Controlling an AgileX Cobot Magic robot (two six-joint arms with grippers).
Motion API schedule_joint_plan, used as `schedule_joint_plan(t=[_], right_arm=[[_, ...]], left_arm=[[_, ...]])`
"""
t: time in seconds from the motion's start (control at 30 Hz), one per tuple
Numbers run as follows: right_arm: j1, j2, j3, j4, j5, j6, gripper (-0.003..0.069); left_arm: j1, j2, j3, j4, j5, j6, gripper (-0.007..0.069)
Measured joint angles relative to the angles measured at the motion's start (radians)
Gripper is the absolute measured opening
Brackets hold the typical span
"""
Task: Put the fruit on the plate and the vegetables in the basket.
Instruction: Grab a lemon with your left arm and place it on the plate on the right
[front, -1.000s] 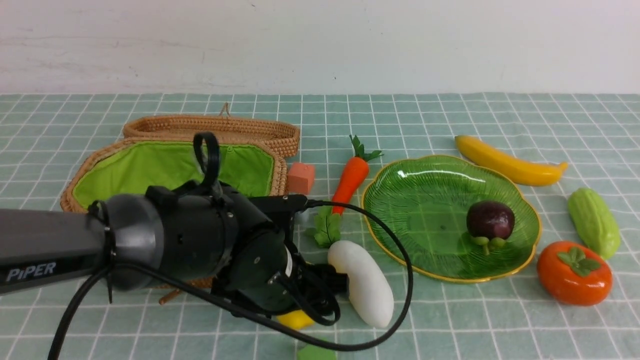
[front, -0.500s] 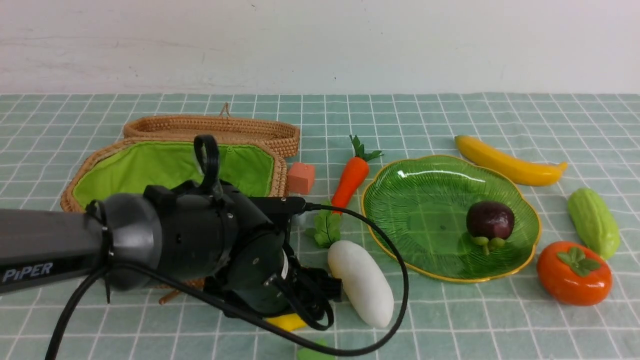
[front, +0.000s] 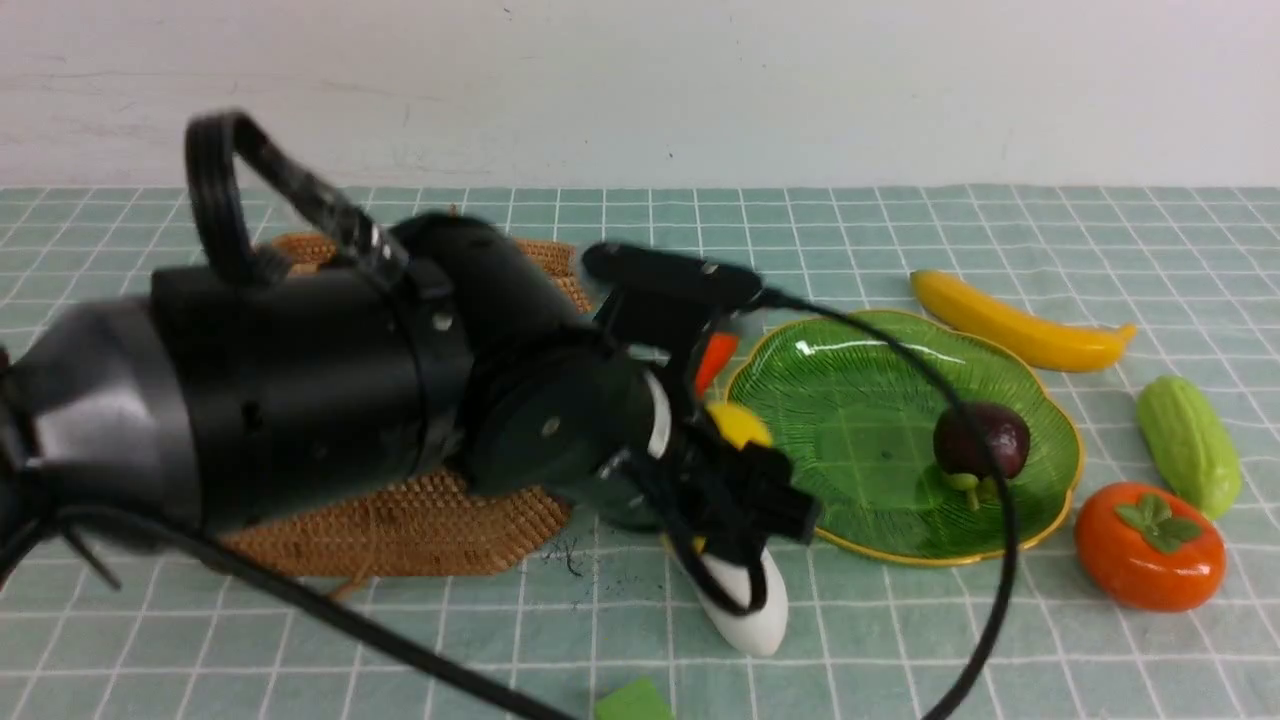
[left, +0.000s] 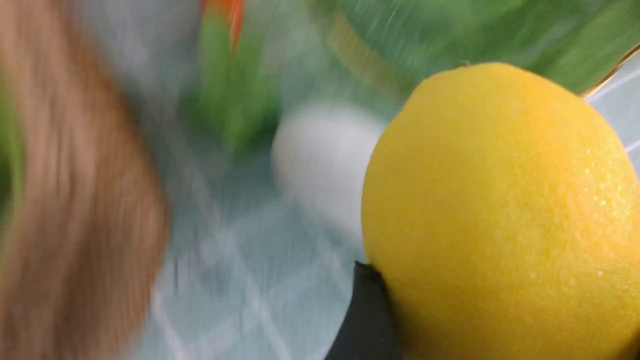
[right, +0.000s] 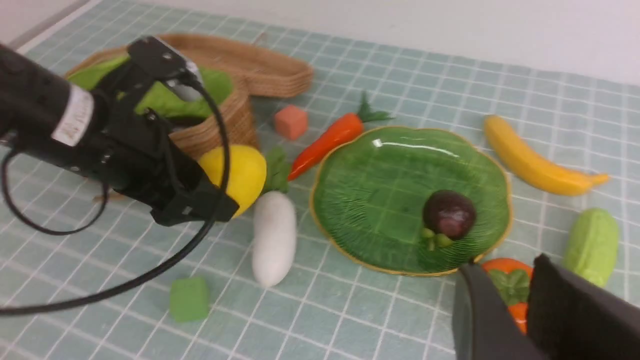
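Fingers (right: 222, 207) on the left arm seem clamped around the lemon (right: 245, 175), raised beside the plate (right: 372, 267), where only the mangosteen (right: 450, 215) lies, leaving banana (right: 540, 165), persimmon (right: 520, 320), carrot (right: 327, 145), radish (right: 274, 237) and gourd (right: 592, 245) outside their containers.

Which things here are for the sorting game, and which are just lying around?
For the job:
- fruit: lemon, banana, persimmon, mangosteen
- vegetables: carrot, white radish, green gourd
- green plate
- basket

Just lying about:
- pink cube
- green cube

The leafy green piece by the radish: can't tell.
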Motion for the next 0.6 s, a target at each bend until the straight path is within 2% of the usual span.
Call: schedule_joint_plan(t=[0.13,0.23,0.47,0.6], right_arm=[[0.0,0.0,0.0,-0.021,0.003,0.026,0.0161],[0.0,0.0,0.0,-0.031,0.004,0.03,0.0161],[0.0,0.0,0.0,-0.031,0.055,0.03,0.0161],[0.0,0.0,0.0,-0.031,0.078,0.03,0.0164]], left_arm=[[0.0,0.147,-0.211,-0.018,-0.013,0.206,0.0552],[0.0,0.299,-0.375,-0.024,0.008,0.267,0.0552],[0.001,0.569,-0.671,0.001,0.071,0.295,0.0552],[0.001,0.655,-0.764,0.008,0.076,0.295,0.0552]])
